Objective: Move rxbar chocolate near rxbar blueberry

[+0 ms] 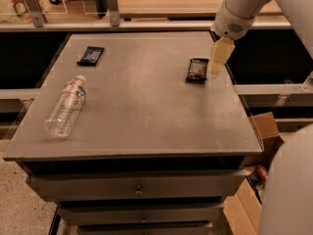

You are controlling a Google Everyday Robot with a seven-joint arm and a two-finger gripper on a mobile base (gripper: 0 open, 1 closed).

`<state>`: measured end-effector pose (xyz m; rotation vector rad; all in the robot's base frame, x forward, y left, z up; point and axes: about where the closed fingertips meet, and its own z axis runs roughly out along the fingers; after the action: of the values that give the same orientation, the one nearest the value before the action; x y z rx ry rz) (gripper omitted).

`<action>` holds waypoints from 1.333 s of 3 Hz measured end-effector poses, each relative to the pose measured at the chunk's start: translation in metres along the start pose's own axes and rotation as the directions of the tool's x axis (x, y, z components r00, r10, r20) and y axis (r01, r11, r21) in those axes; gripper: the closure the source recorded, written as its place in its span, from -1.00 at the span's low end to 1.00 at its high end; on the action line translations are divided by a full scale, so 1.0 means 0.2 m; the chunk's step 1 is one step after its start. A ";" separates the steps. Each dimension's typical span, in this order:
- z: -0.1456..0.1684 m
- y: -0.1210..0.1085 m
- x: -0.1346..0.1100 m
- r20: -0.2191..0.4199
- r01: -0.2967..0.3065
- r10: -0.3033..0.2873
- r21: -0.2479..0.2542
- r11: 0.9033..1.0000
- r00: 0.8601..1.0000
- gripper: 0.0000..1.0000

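The rxbar chocolate (197, 69), a black-brown wrapped bar with white lettering, lies flat on the grey table top (146, 106) toward its far right. The rxbar blueberry (91, 55), a dark navy-blue wrapped bar, lies at the far left of the table. My gripper (218, 58) hangs from the white arm just right of the chocolate bar, close above the table, apart from the bar.
A clear plastic water bottle (65, 106) lies on its side on the left of the table. An open cardboard box (261, 131) with items sits on the floor at the right. Drawers run below the front edge. A shelf with rails stands behind the table.
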<state>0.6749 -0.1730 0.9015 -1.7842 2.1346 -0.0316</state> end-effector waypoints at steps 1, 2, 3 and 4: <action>0.09 -0.05 0.00 0.025 0.024 -0.023 -0.015 1.000 0.999 -1.00; 0.18 -0.08 0.00 0.057 0.033 -0.031 -0.024 0.999 0.998 -1.00; 0.25 -0.09 0.01 0.095 0.024 -0.021 -0.031 0.999 0.995 -1.00; 0.32 -0.09 0.02 0.133 0.004 0.001 -0.038 0.999 0.991 -1.00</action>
<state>0.7089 -0.1665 0.8450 -1.7568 2.0530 0.1246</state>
